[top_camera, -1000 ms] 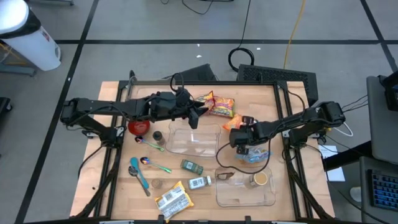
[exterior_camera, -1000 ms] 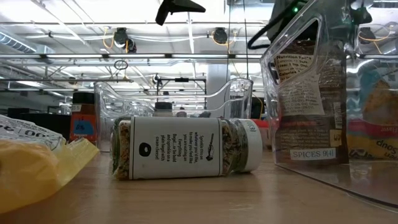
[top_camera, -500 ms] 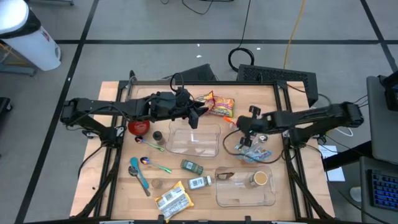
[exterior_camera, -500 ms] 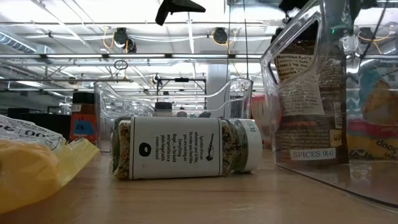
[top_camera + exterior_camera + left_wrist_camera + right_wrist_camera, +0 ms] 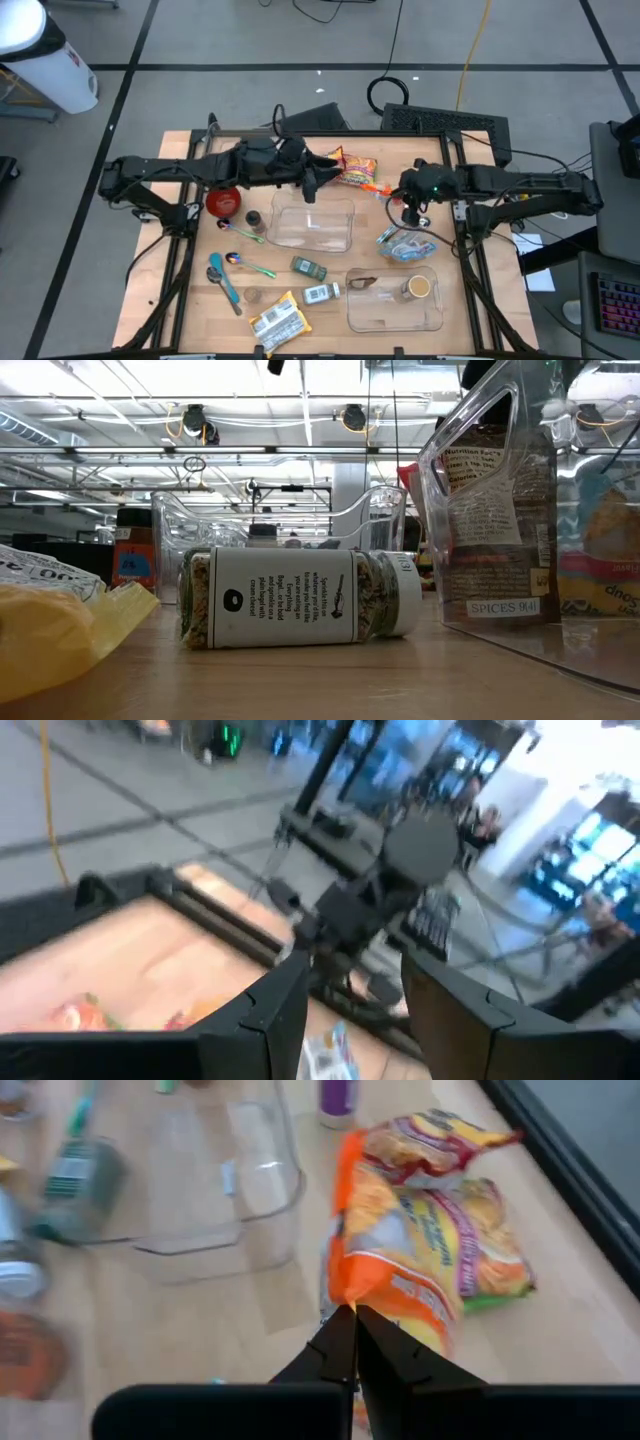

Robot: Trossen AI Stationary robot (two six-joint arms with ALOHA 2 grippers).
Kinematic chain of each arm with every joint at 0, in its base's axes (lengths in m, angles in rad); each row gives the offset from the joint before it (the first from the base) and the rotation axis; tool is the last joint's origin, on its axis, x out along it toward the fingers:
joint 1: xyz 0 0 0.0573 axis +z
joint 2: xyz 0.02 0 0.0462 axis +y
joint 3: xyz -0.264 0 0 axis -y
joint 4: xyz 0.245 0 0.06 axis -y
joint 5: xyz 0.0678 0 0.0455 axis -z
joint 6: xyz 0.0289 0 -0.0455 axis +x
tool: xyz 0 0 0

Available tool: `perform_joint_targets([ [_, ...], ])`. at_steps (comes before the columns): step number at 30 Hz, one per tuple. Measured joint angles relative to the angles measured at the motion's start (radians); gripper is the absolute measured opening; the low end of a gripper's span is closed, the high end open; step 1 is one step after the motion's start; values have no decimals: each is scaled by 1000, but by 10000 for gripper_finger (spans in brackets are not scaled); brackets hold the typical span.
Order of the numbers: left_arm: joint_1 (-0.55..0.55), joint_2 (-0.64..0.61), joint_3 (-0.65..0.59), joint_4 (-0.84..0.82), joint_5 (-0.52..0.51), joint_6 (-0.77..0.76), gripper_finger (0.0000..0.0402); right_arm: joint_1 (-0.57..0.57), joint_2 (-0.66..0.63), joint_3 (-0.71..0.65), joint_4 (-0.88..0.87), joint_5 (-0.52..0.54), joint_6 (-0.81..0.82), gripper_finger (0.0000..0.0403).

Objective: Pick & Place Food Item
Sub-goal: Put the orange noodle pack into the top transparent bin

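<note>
Two clear bins: centre bin point(image 5: 313, 225) apparently empty, near bin point(image 5: 395, 300) holds jar point(image 5: 416, 288); right gripper point(image 5: 409, 214) closed.

The orange-and-yellow snack packet point(image 5: 356, 170) lies flat on the wooden table's far side, beyond the clear empty tray point(image 5: 312, 226). Its crinkled wrapper shows red and green print.

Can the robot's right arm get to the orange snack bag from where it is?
Yes. The right gripper is shut and holds the snack bag by its edge. It has already closed its fingers on it.
</note>
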Motion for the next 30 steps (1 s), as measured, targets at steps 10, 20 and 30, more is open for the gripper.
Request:
perform_joint_targets([
  [10, 1, 217, 376, -274, 103, 145, 170, -2, 42, 160, 85, -230, -113, 0],
  [20, 1, 477, 799, -640, 241, 257, 170, -1, 66, 210, 72, -334, -139, 0],
  [30, -25, 540, 886, -741, 230, 381, 170, -2, 64, 210, 83, -382, -143, 0],
])
